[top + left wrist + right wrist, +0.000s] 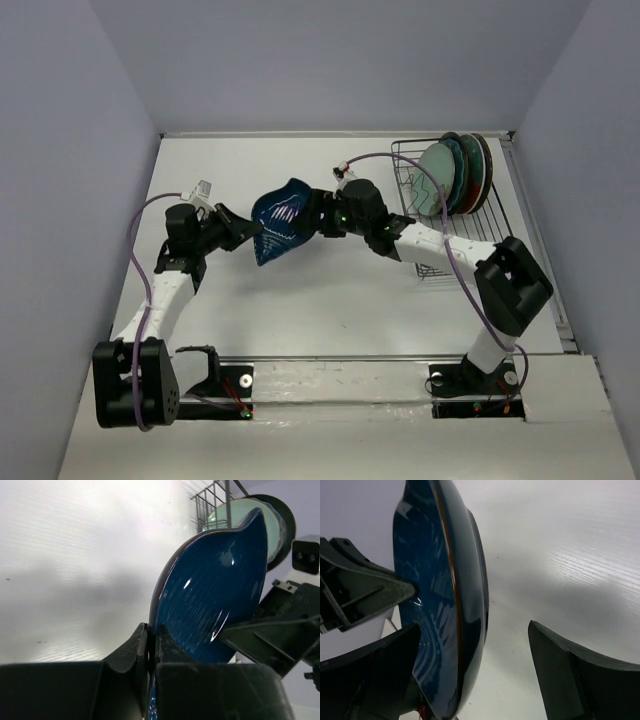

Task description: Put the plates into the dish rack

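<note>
A glossy dark blue plate [282,220] is held on edge above the table between the two arms. My left gripper [250,232] is shut on its lower left rim; in the left wrist view the jaws [151,645] pinch the plate [215,590]. My right gripper [315,215] is open around the plate's right rim. In the right wrist view [472,630] one finger lies against the plate's face [435,580] and the other stands well apart. The black wire dish rack [470,235] at the back right holds several upright plates [455,175], the mint green one in front.
Grey walls close in the white table on three sides. The rack [210,505] and its mint plate [235,510] show behind the blue plate in the left wrist view. The rack's near half has bare tines.
</note>
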